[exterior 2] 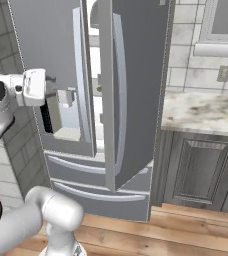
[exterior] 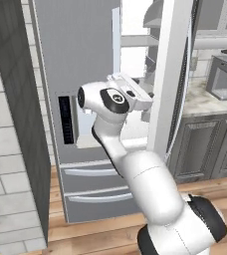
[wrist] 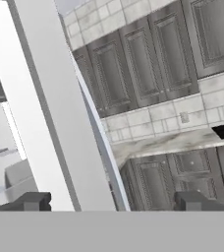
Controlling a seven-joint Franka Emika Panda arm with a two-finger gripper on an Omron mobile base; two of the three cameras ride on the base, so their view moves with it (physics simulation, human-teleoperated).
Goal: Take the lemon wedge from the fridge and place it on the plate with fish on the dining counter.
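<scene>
arm (exterior: 150,189): glossy white, rounded links | joints: dark | pincer (wrist: 109,201) tips: dark

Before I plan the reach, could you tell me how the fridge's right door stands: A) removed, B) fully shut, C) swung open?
C: the fridge has its right door swung outward edge-on, showing the white interior, with the open tool short of the door's edge.

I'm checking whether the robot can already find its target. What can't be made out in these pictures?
- Lemon wedge: too small or hidden to tell. In both base views the open right door and the arm cover most of the fridge interior.
- Shelves: hand view cuts them at its left edge, behind the door edge.
- Gripper: open; its fingers are hidden behind the hand in the left base view.
</scene>
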